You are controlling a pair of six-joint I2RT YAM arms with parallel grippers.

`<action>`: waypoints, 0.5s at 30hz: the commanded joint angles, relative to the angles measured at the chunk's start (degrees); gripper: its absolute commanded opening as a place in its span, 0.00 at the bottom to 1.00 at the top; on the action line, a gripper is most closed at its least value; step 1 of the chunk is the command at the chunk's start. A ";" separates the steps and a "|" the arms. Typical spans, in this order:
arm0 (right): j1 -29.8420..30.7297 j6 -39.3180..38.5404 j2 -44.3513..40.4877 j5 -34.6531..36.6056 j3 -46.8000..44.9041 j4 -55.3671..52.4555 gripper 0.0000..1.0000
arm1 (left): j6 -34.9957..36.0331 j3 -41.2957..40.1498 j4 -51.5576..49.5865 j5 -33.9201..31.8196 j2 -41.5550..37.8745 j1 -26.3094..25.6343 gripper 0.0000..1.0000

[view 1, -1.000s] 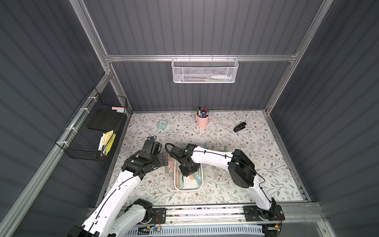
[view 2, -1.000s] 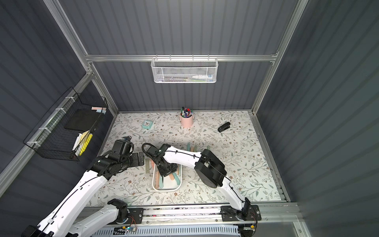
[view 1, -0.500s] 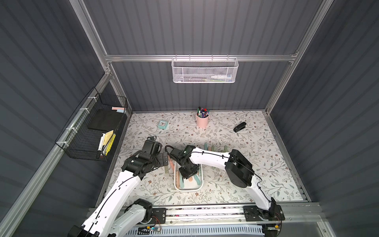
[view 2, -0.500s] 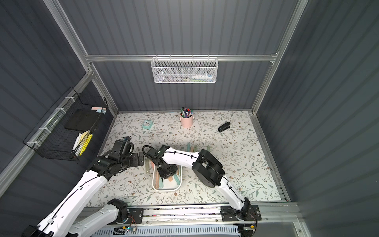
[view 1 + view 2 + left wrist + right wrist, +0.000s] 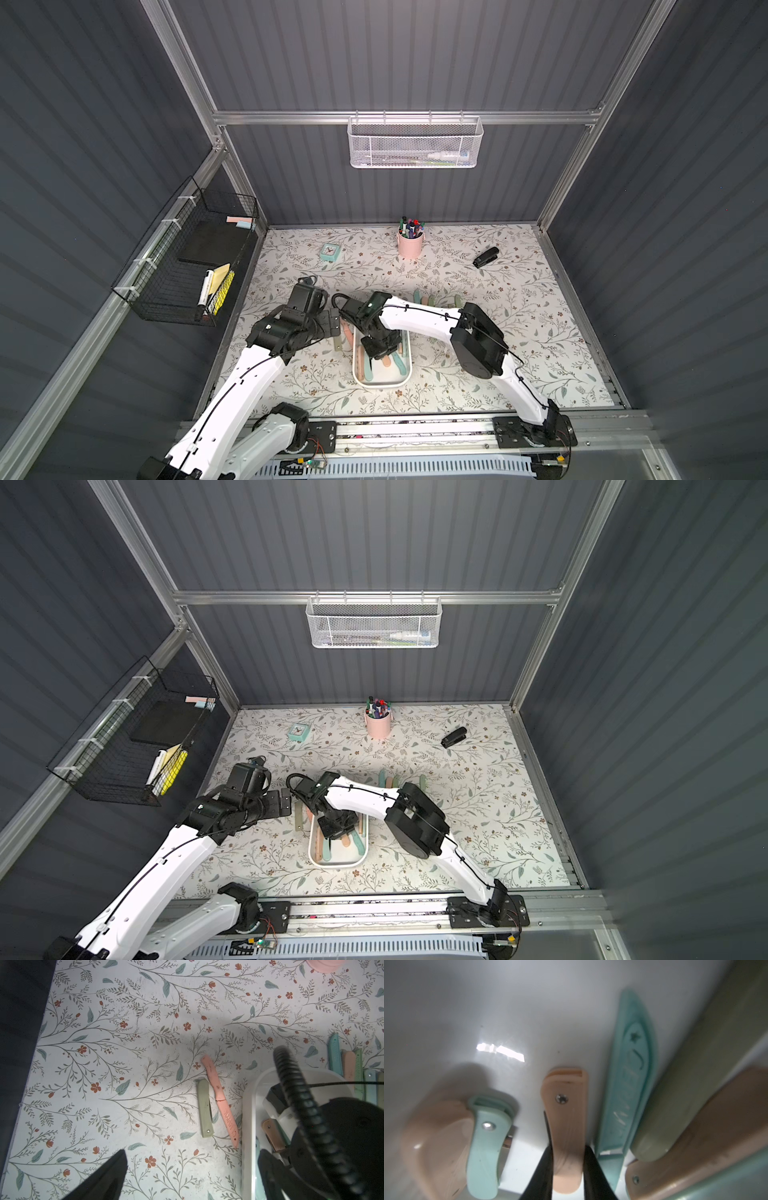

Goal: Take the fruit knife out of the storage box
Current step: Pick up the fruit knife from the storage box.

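the right gripper (image 5: 568, 1150) is down inside the storage box (image 5: 381, 385), its two black fingers (image 5: 542, 1178) pressed against either side of a folded peach fruit knife (image 5: 564, 1109), which is inside the box. next to it in the box lie a teal folding knife (image 5: 483, 1147), a teal sheathed knife (image 5: 627, 1095) and an olive knife (image 5: 691, 1088). the left gripper (image 5: 333, 323) hangs just outside the box, off its far left corner, jaws spread wide and holding nothing. a pink knife (image 5: 220, 1101) and a green folded knife (image 5: 204, 1109) lie on the floral mat (image 5: 124, 1043) just beside the box wall.
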 commanded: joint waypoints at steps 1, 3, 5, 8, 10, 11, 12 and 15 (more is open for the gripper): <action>0.69 0.83 -1.29 3.01 -1.08 2.16 0.21 | -0.84 -0.35 0.66 1.00 -0.04 -0.09 1.00; 0.37 1.05 -4.39 3.15 -3.16 4.66 0.20 | -0.75 -0.33 0.61 0.99 -0.13 -0.09 0.99; 0.02 1.01 -7.67 3.73 -5.22 6.73 0.19 | -0.75 -0.40 0.66 0.88 -0.27 -0.09 0.99; -1.49 1.44 -12.23 3.18 -7.98 8.79 0.18 | -0.75 -0.44 0.77 0.86 -0.31 -0.09 0.99; -3.01 1.76 -15.08 1.82 -10.03 9.99 0.18 | -0.76 -0.46 0.87 1.07 -0.38 -0.09 0.99; -3.87 1.85 -16.80 1.78 -11.24 10.50 0.18 | -0.77 -0.46 0.83 1.07 -0.37 -0.09 0.99; -4.81 1.92 -18.45 1.78 -12.58 10.86 0.18 | -0.75 -0.42 0.82 1.21 -0.34 -0.09 0.99; -8.25 1.94 -23.71 1.23 -17.20 12.38 0.18 | -0.66 -0.51 0.78 1.49 -0.26 -0.07 1.00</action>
